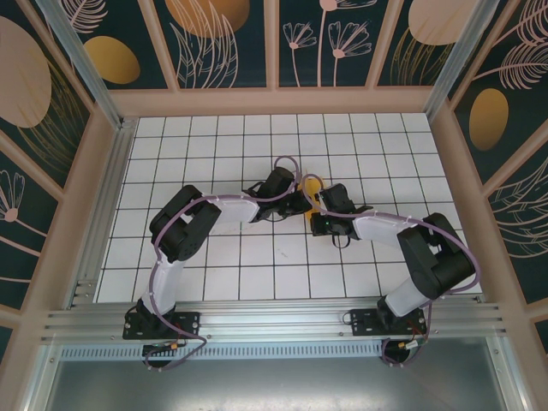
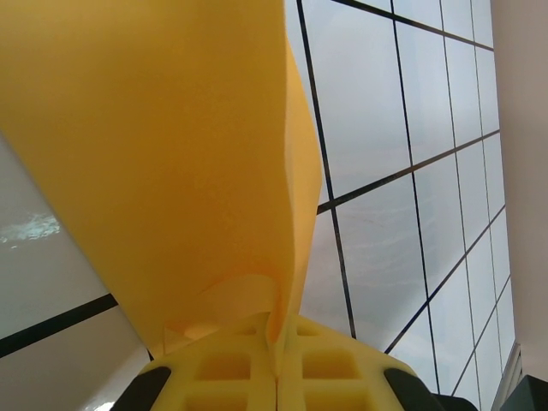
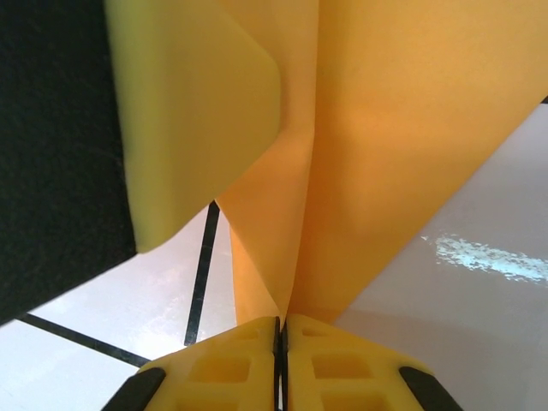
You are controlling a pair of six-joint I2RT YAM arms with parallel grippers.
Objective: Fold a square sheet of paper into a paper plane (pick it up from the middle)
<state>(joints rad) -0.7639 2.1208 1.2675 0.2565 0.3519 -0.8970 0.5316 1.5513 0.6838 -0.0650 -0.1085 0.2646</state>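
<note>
Centre of top view: left gripper (image 2: 278, 364) and right gripper (image 3: 282, 351) both clamped shut on the folded orange paper (image 1: 313, 184) between them.

Folded orange paper (image 1: 314, 183) largely hidden from above, folds too small to read, close up its top cut off, left gripper (image 2: 276, 338) and right gripper (image 3: 282, 330) cropped at the bottom edge, dark blur (image 3: 51, 128) beside the paper, unidentifiable.

A glossy white table (image 1: 257, 282) marked with a black grid.
</note>
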